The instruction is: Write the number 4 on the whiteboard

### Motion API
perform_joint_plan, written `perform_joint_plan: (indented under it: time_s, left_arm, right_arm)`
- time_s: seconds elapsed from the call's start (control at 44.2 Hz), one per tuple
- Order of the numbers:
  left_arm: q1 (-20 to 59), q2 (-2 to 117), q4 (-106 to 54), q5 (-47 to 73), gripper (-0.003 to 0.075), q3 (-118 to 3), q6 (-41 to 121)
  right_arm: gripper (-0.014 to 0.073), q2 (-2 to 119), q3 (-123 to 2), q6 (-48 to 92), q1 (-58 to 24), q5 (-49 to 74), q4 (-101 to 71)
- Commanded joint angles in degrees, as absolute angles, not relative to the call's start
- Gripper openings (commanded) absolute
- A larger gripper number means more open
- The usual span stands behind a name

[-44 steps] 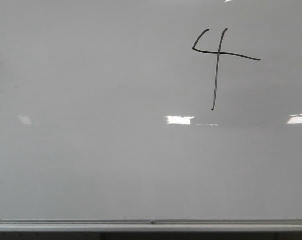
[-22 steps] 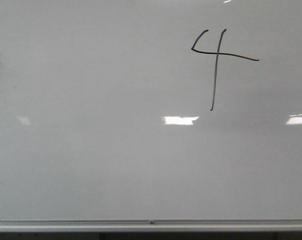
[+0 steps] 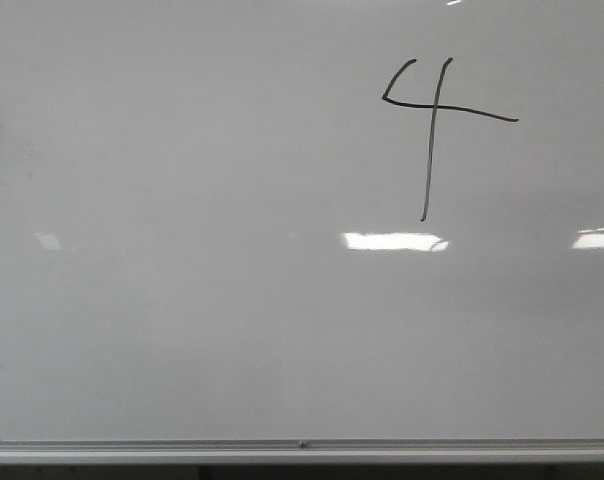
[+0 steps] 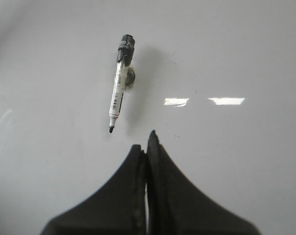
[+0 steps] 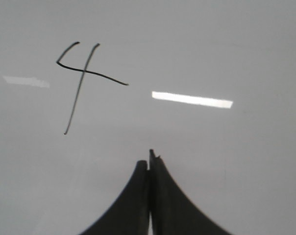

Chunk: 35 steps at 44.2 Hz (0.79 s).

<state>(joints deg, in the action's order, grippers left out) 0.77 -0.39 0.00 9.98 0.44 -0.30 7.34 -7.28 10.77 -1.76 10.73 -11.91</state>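
The whiteboard [image 3: 182, 300] fills the front view, glossy pale grey with a silver edge strip along the near side. The number 4 [image 3: 434, 108] is drawn in thin black lines at its far right; it also shows in the right wrist view [image 5: 82, 73]. A marker [image 4: 120, 83] with a black cap end and bare tip lies on the board in the left wrist view, just beyond my left gripper [image 4: 144, 142], which is shut and empty. My right gripper [image 5: 150, 159] is shut and empty, apart from the 4. Neither gripper shows in the front view.
Bright rectangular light reflections [image 3: 392, 241] lie across the board. The silver metal edge strip [image 3: 302, 450] bounds the near side. A small greenish round thing [image 4: 131, 78] sits beside the marker.
The middle light reflection on the board has shifted right and widened. The 4 has stayed the same.
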Motion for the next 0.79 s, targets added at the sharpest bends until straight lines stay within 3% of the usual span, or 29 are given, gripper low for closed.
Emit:
perform_joint_plan:
  time_s: [0.0, 0.158, 0.77]
  left_arm:
    - [0.7, -1.1, -0.4, 4.8, -0.0020, 0.6, -0.9]
    - [0.7, -1.1, -0.4, 4.8, -0.0020, 0.6, -0.9]
    - [0.7, -1.0, -0.4, 4.8, -0.0020, 0.6, -0.9]
  right_arm:
    - [-0.0069, 5.6, -5.1, 2.7, 0.4, 5.5, -7.5]
    - [-0.0069, 1.7, 0.8, 1.9, 1.1, 4.3, -5.0]
    - [-0.0069, -1.7, 0.7, 1.9, 1.1, 6.7, -5.1]
